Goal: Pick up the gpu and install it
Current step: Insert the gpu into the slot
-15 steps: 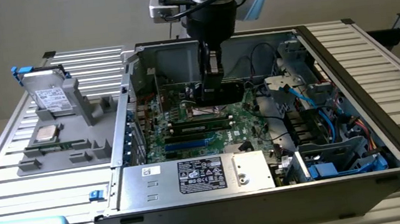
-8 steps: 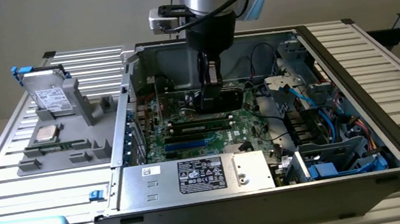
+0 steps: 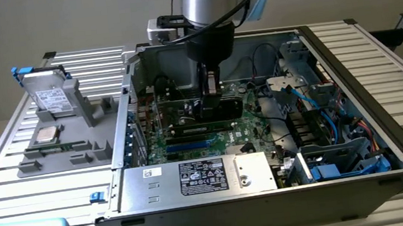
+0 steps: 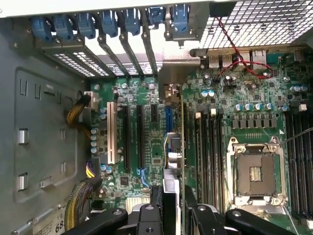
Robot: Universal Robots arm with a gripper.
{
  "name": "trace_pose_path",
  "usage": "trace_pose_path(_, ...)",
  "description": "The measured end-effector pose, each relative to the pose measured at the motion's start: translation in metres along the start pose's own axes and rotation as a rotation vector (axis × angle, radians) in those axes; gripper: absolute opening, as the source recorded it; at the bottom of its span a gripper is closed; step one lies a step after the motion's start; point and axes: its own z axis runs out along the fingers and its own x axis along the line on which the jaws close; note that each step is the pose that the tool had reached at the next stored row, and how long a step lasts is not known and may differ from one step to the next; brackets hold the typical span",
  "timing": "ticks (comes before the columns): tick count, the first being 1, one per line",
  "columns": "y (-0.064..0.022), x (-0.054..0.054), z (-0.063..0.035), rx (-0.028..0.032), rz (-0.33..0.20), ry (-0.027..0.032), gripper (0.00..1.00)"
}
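Observation:
The gpu (image 3: 225, 108) stands on edge inside the open computer case (image 3: 347, 75), its black face turned to the exterior camera, low over the green motherboard (image 3: 188, 134). My gripper (image 3: 212, 107) reaches down from above and is shut on the card's upper edge. In the wrist view the gpu (image 4: 172, 152) appears edge-on as a thin strip running away from my gripper (image 4: 171, 208), one black finger on each side. It lies along the expansion slots (image 4: 139, 137), beside a blue slot. Whether its lower edge touches a slot I cannot tell.
An empty processor socket (image 4: 254, 171) lies beside the memory slots. Rear slot covers with blue clips (image 4: 110, 24) line the case wall. The power supply (image 3: 193, 178), drive cage and cables (image 3: 323, 128) crowd the case. Outside, a grey fixture (image 3: 63, 150) holds a hard drive (image 3: 51, 98) and a processor chip (image 3: 46, 135).

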Motion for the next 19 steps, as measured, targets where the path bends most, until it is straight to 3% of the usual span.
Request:
trace_pose_path(5,0.0029,0.001,0.0044,0.0001,0.000,-0.0007,0.28)
trace_pose_path(13,0.0281,0.001,0.0177,0.0092,0.001,-0.0012,0.28)
trace_pose_path(19,0.0308,0.002,0.0289,0.0100,0.000,-0.0013,0.28)
